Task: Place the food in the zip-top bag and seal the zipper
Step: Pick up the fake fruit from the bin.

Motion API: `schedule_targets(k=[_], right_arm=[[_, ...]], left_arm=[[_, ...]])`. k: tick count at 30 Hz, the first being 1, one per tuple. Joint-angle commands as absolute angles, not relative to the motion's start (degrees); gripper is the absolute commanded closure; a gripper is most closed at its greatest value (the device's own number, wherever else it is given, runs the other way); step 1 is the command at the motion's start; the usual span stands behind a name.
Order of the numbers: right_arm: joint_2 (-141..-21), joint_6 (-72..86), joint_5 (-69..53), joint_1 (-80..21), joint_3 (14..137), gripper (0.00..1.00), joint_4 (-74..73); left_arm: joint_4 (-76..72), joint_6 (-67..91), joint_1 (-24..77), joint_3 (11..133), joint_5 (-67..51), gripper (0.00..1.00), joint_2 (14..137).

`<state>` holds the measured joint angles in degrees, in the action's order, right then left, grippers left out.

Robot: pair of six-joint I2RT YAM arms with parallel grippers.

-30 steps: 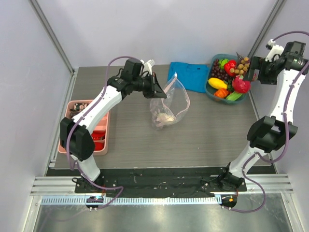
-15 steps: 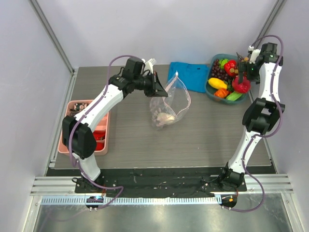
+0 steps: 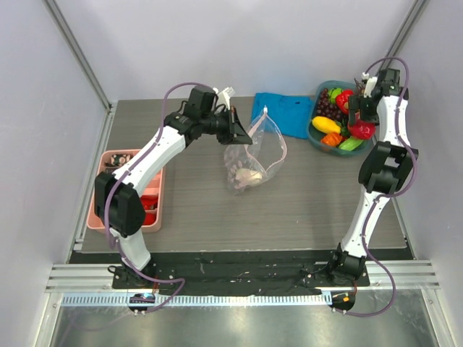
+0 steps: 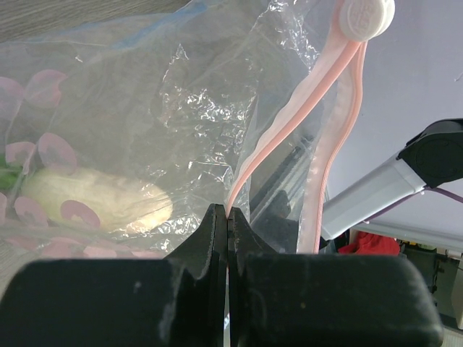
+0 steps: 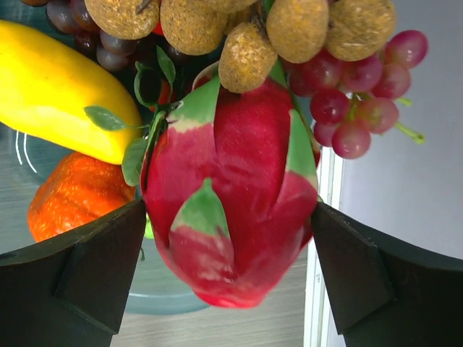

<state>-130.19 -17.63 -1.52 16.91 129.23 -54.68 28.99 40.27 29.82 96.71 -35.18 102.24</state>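
The zip-top bag [image 3: 253,155] is standing near the middle of the bench [image 3: 304,210], its bottom resting on the surface and its mouth lifted toward the far side. I am seeing one beige piece of food [image 3: 248,176] lying inside at the bottom; through the left wrist camera it is showing as a pale lump [image 4: 101,199] behind the crinkled plastic [image 4: 181,108]. The zipper [image 4: 289,123] is running up as two pink strips that part below and meet at a pale slider [image 4: 367,18] at the top. My left end effector [image 4: 227,217] is pinching one of those strips, fingers pressed together on it, holding the mouth up from the left [image 3: 237,130].

The rest of the food is sitting in a teal bowl [image 3: 315,137] at the far right corner. My right end effector [image 3: 359,119] is hanging over it, fingers spread wide on either side of a red and green dragon fruit [image 5: 231,181]. Both fingers are meeting its outline, but I cannot tell whether they are pressing on it. Around the dragon fruit are crowding a yellow fruit [image 5: 58,87], an orange one [image 5: 72,199], brown round fruits [image 5: 246,36] and red grapes [image 5: 347,94].

A blue cloth [image 3: 283,112] is lying between bag and bowl at the far edge. A pink tray [image 3: 160,195] is sitting at the left edge.
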Motion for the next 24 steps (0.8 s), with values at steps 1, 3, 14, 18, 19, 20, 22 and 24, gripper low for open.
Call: schedule_targets(k=[1,3,14,18,19,20,22,24], right_arm=[[-130.25,-16.35,-0.26,16.26,128.85,0.0,-50.8],[-130.43,-15.82,-0.26,16.17,128.93,0.0,-50.71],[-124.64,-14.77,-6.15,16.17,127.62,0.53,-56.07],[-121.3,-13.98,-7.91,16.17,125.77,0.63,-58.53],[-120.85,-13.71,-8.78,16.17,125.51,0.65,-59.67],[-120.33,-13.1,-9.14,16.26,125.33,0.65,-60.29],[-119.1,-12.66,-10.1,16.26,124.98,0.67,-62.13],[-118.22,-12.04,-11.42,16.26,124.28,0.68,-62.93]], left_arm=[[26.63,40.43,29.71,96.94,-36.47,1.0,102.39],[26.72,40.34,29.62,96.94,-36.56,1.0,102.48],[26.72,40.34,29.44,97.03,-36.56,1.0,102.48],[26.81,40.43,29.44,97.03,-36.65,1.0,102.48],[26.81,40.52,29.44,96.94,-36.65,1.0,102.57],[26.81,40.52,29.44,96.86,-36.65,1.0,102.39],[26.81,40.52,29.44,96.77,-36.65,1.0,102.31],[26.89,40.43,29.44,96.77,-36.65,1.0,102.22]])
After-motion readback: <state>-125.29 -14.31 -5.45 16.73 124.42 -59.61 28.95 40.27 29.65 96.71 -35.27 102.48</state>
